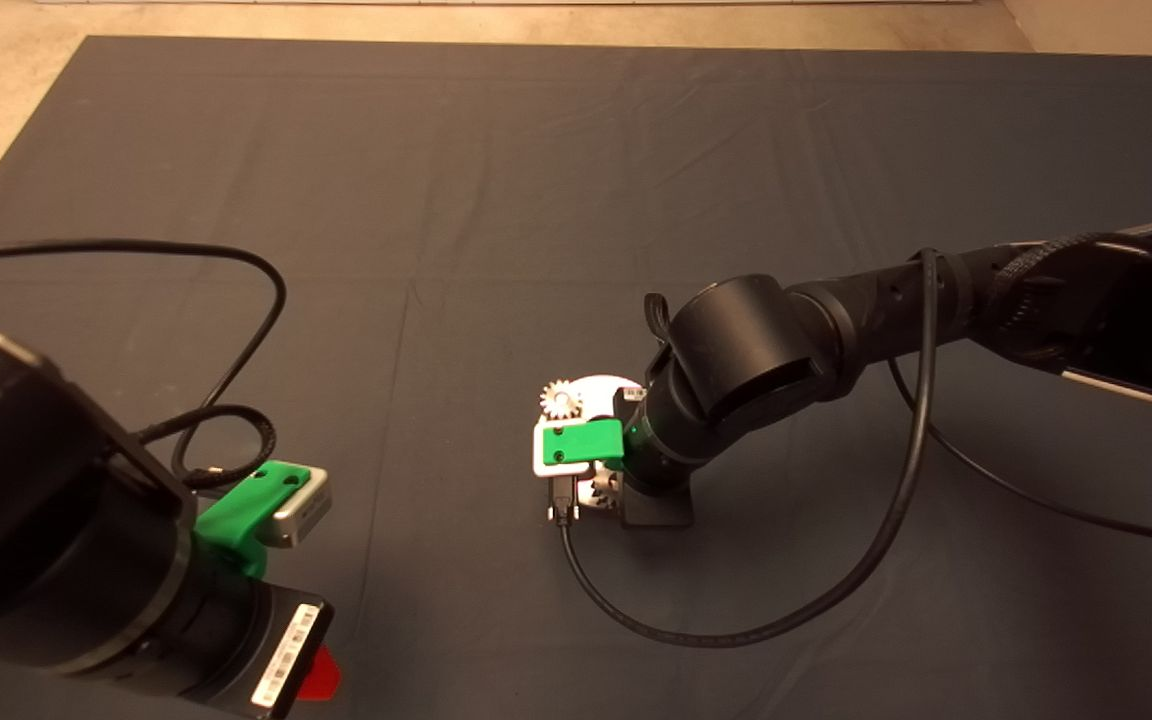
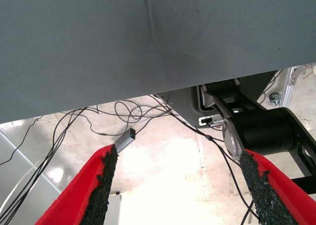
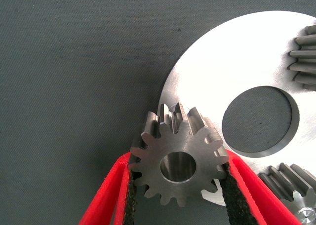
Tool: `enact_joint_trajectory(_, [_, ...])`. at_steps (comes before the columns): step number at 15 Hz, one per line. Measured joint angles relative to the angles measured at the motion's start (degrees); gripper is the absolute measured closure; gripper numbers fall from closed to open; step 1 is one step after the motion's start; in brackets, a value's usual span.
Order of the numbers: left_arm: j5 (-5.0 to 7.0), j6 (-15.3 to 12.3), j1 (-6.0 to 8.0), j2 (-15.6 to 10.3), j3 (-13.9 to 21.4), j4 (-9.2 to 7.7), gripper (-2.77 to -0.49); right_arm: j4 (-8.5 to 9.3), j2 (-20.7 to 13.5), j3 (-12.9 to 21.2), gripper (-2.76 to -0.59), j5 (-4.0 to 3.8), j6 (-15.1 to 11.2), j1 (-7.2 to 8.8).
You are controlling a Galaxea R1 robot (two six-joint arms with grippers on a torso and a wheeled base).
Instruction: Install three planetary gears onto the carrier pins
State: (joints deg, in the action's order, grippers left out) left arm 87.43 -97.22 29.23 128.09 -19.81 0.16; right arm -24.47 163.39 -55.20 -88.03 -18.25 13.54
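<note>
My right gripper (image 3: 177, 158) is shut on a silvery planetary gear (image 3: 178, 161), holding it by its teeth over the rim of the white carrier disc (image 3: 232, 62). No pin shows through this gear's centre hole. Two other gears sit on the disc. One (image 3: 303, 62) is partly cut off by the picture's edge. The other (image 3: 289, 188) has a carrier pin's tip (image 3: 306, 215) in its centre. In the head view the disc (image 1: 601, 385) lies mid-mat with a gear (image 1: 561, 400) on it, and the right wrist covers much of it. My left gripper (image 2: 177, 185) is open and parked at the lower left.
The disc has a round central hole (image 3: 256, 119). A black cable (image 1: 736, 630) loops across the mat in front of the right arm. Another cable (image 1: 236, 330) curls beside the left arm. The left wrist view shows the mat's edge (image 2: 148, 94) and floor cables (image 2: 123, 111).
</note>
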Motion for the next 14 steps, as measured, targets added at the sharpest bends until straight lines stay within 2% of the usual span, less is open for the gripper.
enact_joint_trajectory(7, [0.02,0.0,0.0,0.0,0.0,0.0,-1.75,-0.09,0.0,0.2,-1.04,-0.3,0.0,-0.2])
enact_joint_trajectory(14, [0.02,0.0,0.0,0.0,0.0,0.0,-1.75,-0.11,-0.2,0.2,-1.04,-0.21,0.0,-0.2])
